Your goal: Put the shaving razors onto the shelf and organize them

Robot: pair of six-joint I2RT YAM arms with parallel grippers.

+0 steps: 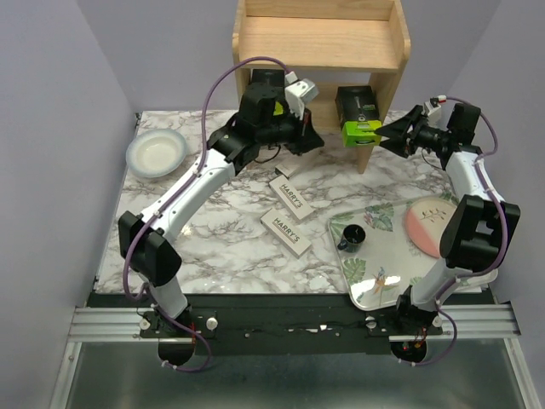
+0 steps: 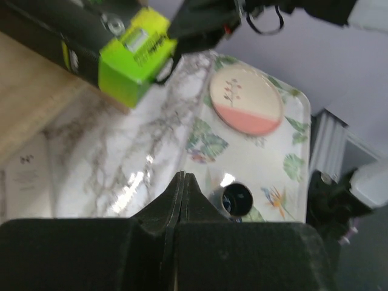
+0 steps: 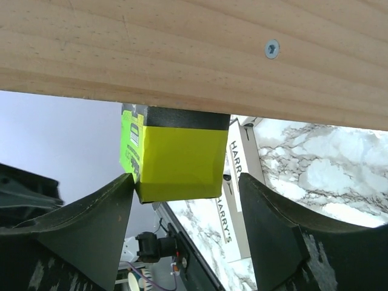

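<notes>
A black razor pack with a lime-green end (image 1: 359, 128) lies on the lower tier of the wooden shelf (image 1: 319, 43), with its green end sticking out at the front right. My right gripper (image 1: 387, 135) is open around that green end (image 3: 179, 160). Its left finger is at the pack's corner and the right finger (image 3: 267, 212) stands apart. Three white HARRY'S boxes (image 1: 294, 196) (image 1: 286, 232) lie on the marble table. My left gripper (image 1: 311, 141) is shut and empty (image 2: 182, 177), hovering in front of the shelf, left of the pack (image 2: 130, 60).
A leaf-patterned tray (image 1: 375, 281) at the front right holds a black cup (image 1: 352, 236) and a pink-and-cream plate (image 1: 430, 223). A white bowl (image 1: 156, 152) sits at the far left. The shelf's right side panel stands just behind the right gripper.
</notes>
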